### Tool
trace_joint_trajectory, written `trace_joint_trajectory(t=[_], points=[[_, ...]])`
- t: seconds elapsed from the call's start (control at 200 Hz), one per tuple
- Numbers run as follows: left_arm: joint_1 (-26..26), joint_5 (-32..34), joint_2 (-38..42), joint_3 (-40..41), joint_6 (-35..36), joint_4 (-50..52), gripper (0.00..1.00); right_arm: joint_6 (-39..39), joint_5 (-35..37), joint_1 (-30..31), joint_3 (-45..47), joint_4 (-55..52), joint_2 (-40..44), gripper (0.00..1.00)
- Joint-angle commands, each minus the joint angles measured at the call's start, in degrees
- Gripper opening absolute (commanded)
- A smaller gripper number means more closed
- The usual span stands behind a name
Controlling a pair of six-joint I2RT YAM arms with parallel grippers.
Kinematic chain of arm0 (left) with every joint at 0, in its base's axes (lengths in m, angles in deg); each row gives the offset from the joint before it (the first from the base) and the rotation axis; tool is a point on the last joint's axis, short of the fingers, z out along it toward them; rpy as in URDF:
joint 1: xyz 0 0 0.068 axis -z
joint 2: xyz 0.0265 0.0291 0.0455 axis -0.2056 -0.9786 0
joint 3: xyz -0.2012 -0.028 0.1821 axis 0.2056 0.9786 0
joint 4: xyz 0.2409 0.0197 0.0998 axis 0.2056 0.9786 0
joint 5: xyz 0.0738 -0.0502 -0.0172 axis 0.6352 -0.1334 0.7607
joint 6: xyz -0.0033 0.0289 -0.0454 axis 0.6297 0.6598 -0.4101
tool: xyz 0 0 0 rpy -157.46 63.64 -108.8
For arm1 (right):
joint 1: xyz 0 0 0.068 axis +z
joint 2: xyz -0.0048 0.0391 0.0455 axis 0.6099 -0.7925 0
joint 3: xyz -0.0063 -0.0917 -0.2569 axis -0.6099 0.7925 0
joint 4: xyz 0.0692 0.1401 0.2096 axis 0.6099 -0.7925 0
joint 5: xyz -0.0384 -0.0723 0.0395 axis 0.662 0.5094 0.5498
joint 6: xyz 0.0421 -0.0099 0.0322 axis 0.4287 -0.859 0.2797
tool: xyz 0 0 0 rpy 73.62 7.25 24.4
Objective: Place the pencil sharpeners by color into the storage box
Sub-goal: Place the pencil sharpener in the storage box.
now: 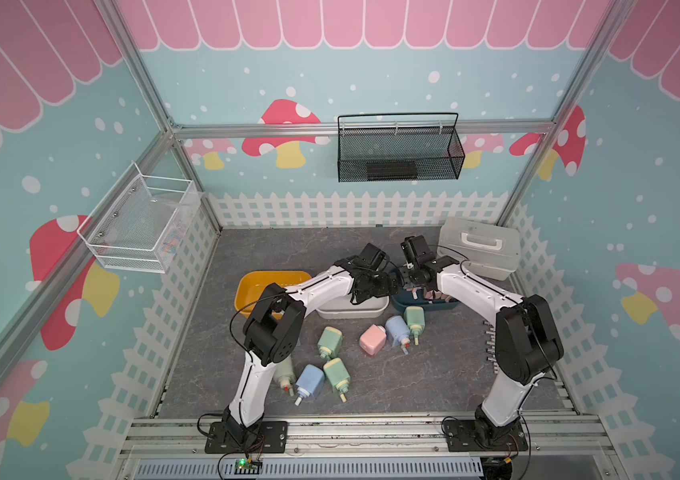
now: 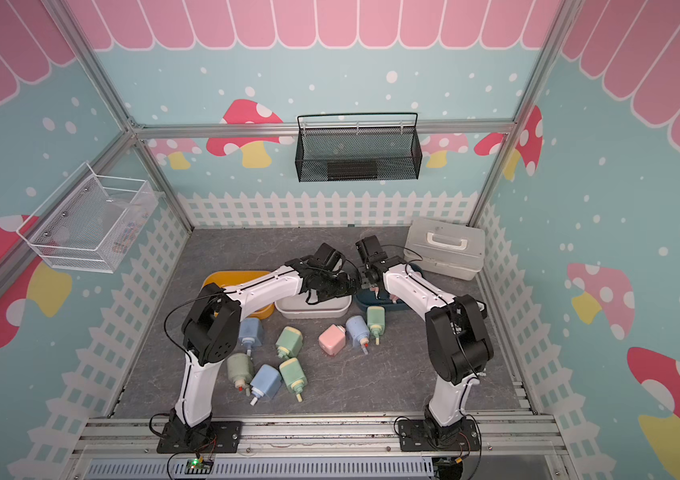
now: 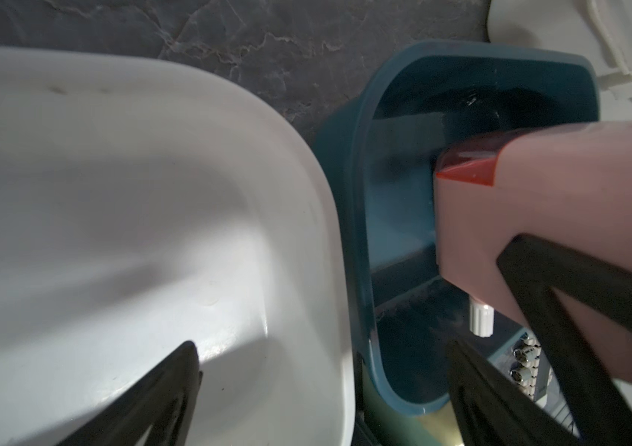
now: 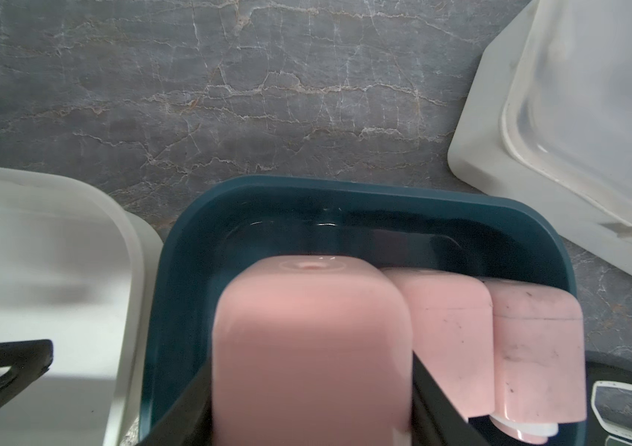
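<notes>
Pink pencil sharpener (image 4: pixel 310 320) is seen clamped in the right gripper (image 4: pixel 312 405) over the dark blue bin (image 4: pixel 345 189), just beside two pink sharpeners (image 4: pixel 449 332) lying inside. At its 9 o'clock in both top views, the left gripper (image 3: pixel 322 347) is held with jaws spread wide above the white bin (image 3: pixel 329 231). Eight loose sharpeners (image 2: pixel 288 340) are scattered on the table (image 1: pixel 433 374) at the bins' 6 o'clock.

Free tabletop (image 4: pixel 229 96) behind blue bin (image 4: pixel 345 193)

Pink sharpeners (image 4: pixel 310 347) four; green sharpeners (image 2: pixel 289 341) four; blue sharpeners (image 2: pixel 265 382) three; bins (image 1: pixel 255 291) three; wall baskets (image 1: pixel 398 153) two.
</notes>
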Motion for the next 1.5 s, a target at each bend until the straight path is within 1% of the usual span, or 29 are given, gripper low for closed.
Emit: trace_joint_trajectory(t=[0.0, 0.175, 0.43, 0.44, 0.545, 0.695, 0.8, 0.881, 1.101, 1.306, 1.496], points=[[-0.2, 0.8, -1.8, -2.3, -0.1, 0.9, 0.99, 0.8, 1.1, -0.2, -3.0, -1.3, -2.1, 0.0], [-0.6, 0.5, -3.1, -3.7, 0.2, 1.5, 0.99, 1.5, 2.3, -0.2, -4.4, -2.3, -4.6, 0.0], [-0.6, 0.1, -4.9, -5.2, 0.2, 2.1, 0.99, 0.9, 2.9, -0.3, -4.7, -2.4, -5.9, 0.0], [-0.6, 0.2, -4.9, -5.2, 0.2, 2.1, 0.99, 0.9, 2.8, -0.3, -4.7, -2.4, -7.2, 0.0], [-0.6, 0.3, -5.1, -4.9, 0.0, 2.2, 0.99, 0.5, 2.2, -0.3, -4.8, -2.3, -8.6, 0.07], [-0.6, 0.4, -5.2, -4.2, -0.2, 2.1, 0.99, 0.6, 2.5, -0.3, -4.8, -2.3, -9.6, 0.14], [-0.6, 0.5, -5.1, -3.8, -0.3, 2.2, 0.99, 0.8, 2.8, -0.3, -4.6, -2.3, -9.7, 0.17], [-0.6, 0.6, -5.2, -3.8, -0.4, 2.2, 0.99, 0.8, 3.0, -0.3, -4.5, -2.5, -9.9, 0.22], [-0.6, 0.9, -5.5, -3.9, -0.3, 2.2, 0.99, 1.0, 3.7, -0.2, -4.8, -3.8, -10.1, 0.38], [-0.6, 0.8, -5.6, -3.8, -0.3, 2.3, 0.99, 1.1, 3.7, -0.2, -4.6, -4.1, -8.3, 0.59], [-0.6, 0.7, -5.6, -3.6, -0.3, 2.3, 0.99, 1.0, 3.5, -0.1, -4.4, -4.2, -6.9, 0.64]])
